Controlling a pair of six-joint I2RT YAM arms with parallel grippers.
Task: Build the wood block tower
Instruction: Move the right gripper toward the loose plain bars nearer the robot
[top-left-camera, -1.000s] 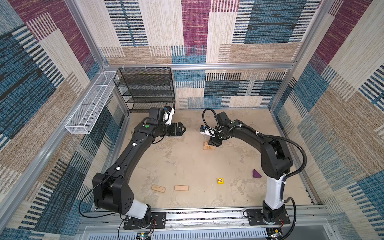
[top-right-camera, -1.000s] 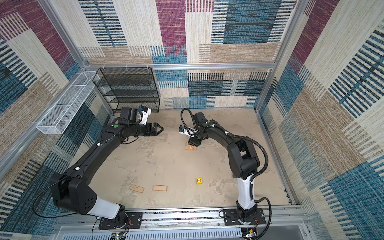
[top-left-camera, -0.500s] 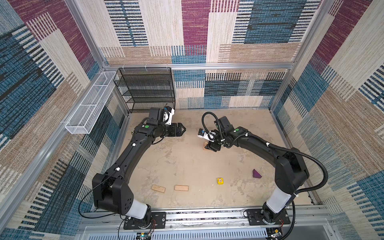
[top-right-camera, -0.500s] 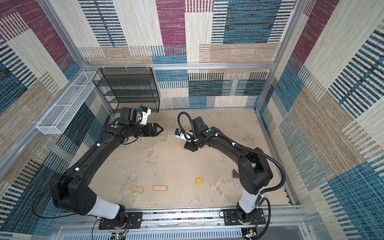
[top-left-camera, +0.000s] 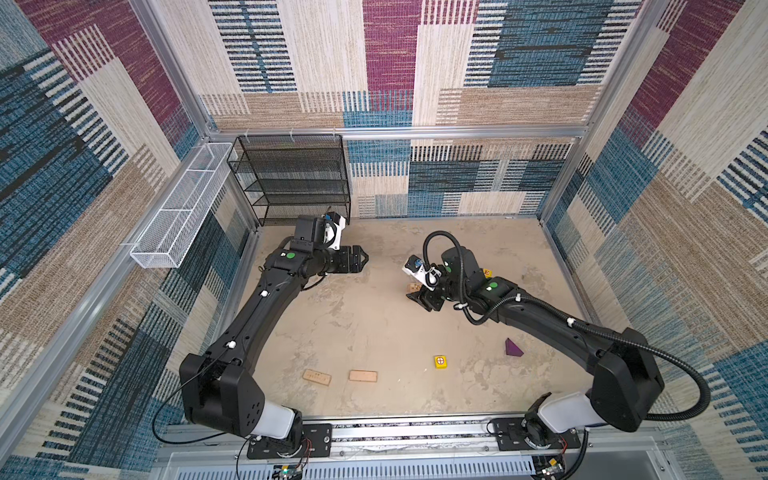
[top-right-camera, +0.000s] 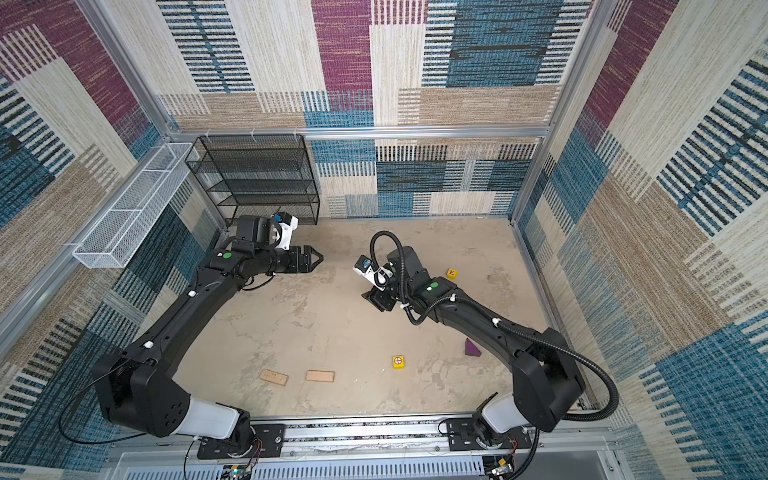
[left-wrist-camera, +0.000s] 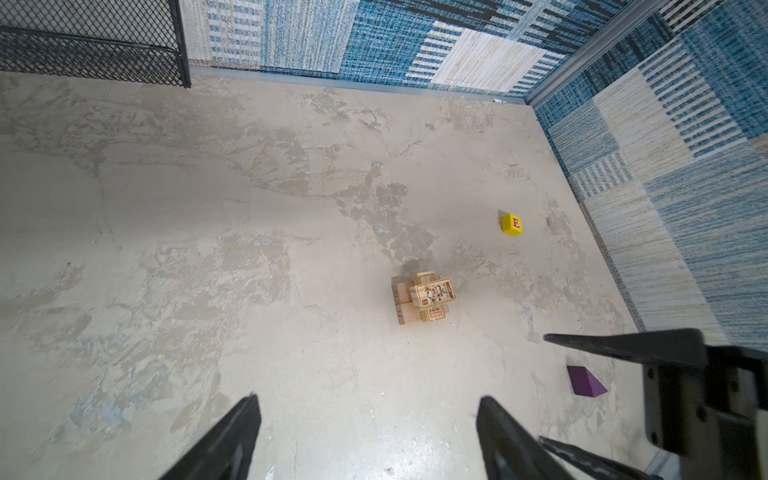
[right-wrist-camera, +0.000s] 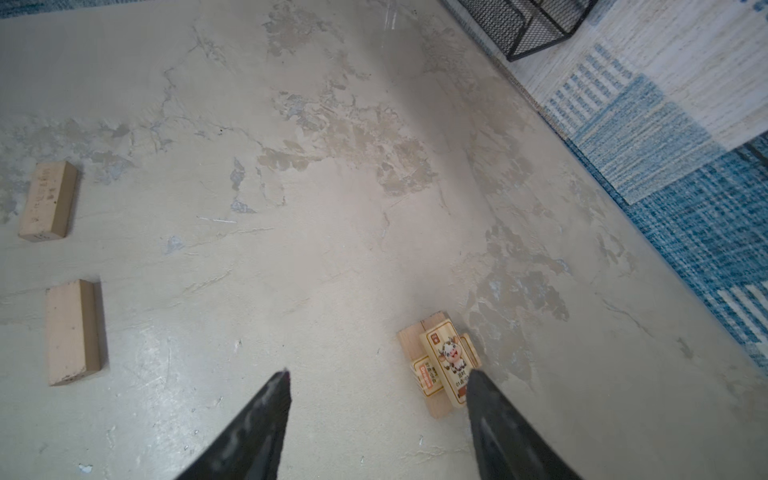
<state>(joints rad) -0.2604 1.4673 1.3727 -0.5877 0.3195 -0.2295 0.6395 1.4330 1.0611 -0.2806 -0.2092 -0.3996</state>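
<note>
1. The left gripper (left-wrist-camera: 365, 415) hangs over the far left of the tabletop (top-left-camera: 374, 332), near the black mesh rack (top-left-camera: 291, 178). Its fingers are spread wide, with nothing between them.
2. The right gripper (right-wrist-camera: 376, 399) hovers just beside the tower, also spread and empty. In the right wrist view one fingertip overlaps the stack's corner, and contact cannot be told.
3. The tower (left-wrist-camera: 424, 299) is a low stack of crossed tan planks in the far middle of the tabletop. Its top plank bears a cartoon cow.
4. The yellow cube marked E (top-right-camera: 452, 273) sits beyond the right arm, apart from the tower.
5. The yellow cube with a circled cross (top-left-camera: 441, 361) and the purple wedge (top-left-camera: 513, 348) lie apart at the front right.
6. A printed plank (top-left-camera: 317, 377) and a plain plank (top-left-camera: 363, 376) lie flat near the front, end to end with a gap.
</note>
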